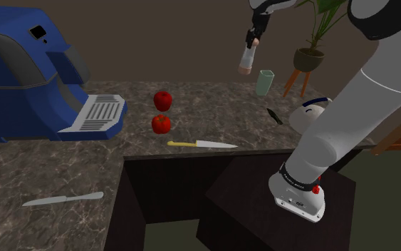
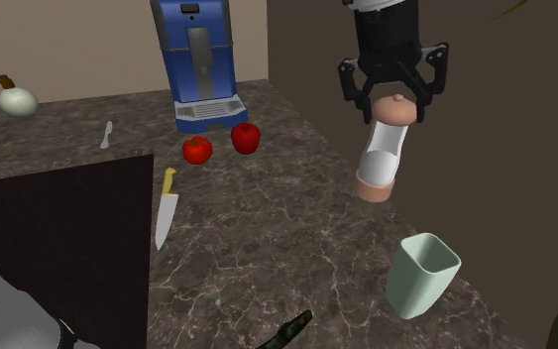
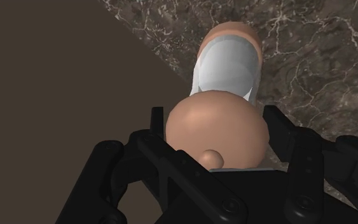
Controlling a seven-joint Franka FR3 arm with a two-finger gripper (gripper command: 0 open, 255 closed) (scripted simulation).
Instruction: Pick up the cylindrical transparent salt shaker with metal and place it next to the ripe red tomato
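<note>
Black gripper (image 2: 393,97) fingers are clamped on the peach-coloured top of the salt shaker (image 2: 380,159), whose body is clear. It hangs in the air above the dark marbled counter (image 2: 267,238). Well apart from it, a red tomato (image 2: 197,150) and another red fruit (image 2: 246,137) sit by a blue coffee machine (image 2: 195,50).

Blue coffee machine (image 1: 28,71): far left in the shoulder view, on the dark marbled countertop (image 1: 49,164).
Yellow-handled knife (image 1: 202,145): lying flat, near the counter's front edge.
All-grey knife (image 1: 62,200): lying flat, near left.
Pale green cup (image 1: 265,82): upright, far right.
Potted plant (image 1: 310,57): on a stand, beyond the cup.
</note>
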